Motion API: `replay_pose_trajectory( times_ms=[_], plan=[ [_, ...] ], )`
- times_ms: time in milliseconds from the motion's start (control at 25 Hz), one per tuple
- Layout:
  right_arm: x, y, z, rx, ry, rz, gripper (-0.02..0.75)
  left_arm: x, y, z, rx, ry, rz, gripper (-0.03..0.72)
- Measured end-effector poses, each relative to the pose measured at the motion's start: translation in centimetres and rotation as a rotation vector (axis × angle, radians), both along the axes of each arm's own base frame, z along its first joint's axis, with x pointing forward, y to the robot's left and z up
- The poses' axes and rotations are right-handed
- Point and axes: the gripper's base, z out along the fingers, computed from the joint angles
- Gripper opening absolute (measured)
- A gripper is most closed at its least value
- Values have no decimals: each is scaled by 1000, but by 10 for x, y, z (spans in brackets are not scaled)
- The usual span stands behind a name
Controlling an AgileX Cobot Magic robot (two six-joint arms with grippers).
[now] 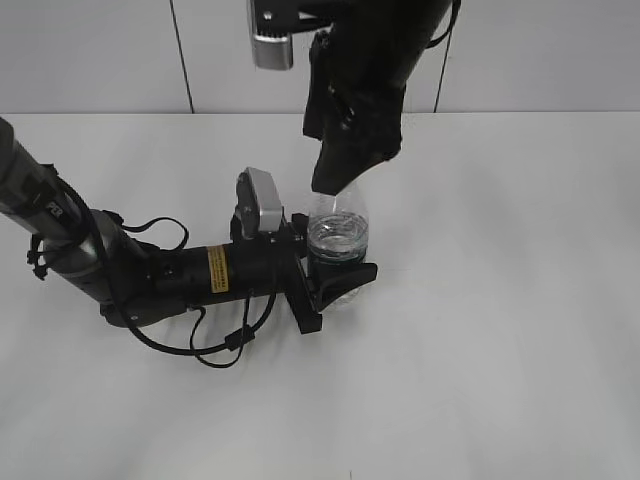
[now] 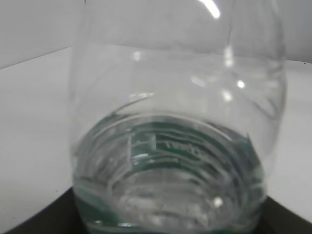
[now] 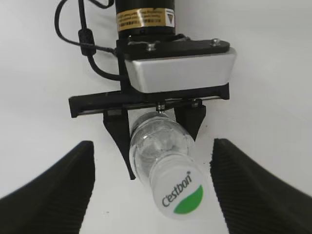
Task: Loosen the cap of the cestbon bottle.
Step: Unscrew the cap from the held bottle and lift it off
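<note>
The small clear plastic water bottle [image 1: 338, 240] stands upright on the white table [image 1: 500, 300], clamped round its lower body by the left pincer [image 1: 335, 280]. Above it, the right pincer [image 3: 152, 190] has its fingers [image 3: 53, 185] spread apart, clear of the round white plastic cap [image 3: 178, 191] with its green leaf mark.

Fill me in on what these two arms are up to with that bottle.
The left gripper clamps the cestbon bottle around its body, holding it upright on the white table. The right gripper hangs directly above, its fingers spread wide on either side of the white cap without touching it. The cap sits on the neck; whether it has been loosened cannot be told.
</note>
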Motion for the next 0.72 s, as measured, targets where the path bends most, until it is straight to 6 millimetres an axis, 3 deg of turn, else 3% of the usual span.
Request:
replay_pose_trajectory(
  times_ms=[240, 480, 720],
  plan=[
    [-10, -7, 29, 78, 158, -455, 570, 0, 0, 0, 0, 0, 0, 401],
    [-7, -13, 30, 93, 337, -1010, 570, 0, 0, 0, 0, 0, 0, 401],
    [-2, -21, 28, 78, 320, -1246, 570, 0, 0, 0, 0, 0, 0, 401]
  ],
)
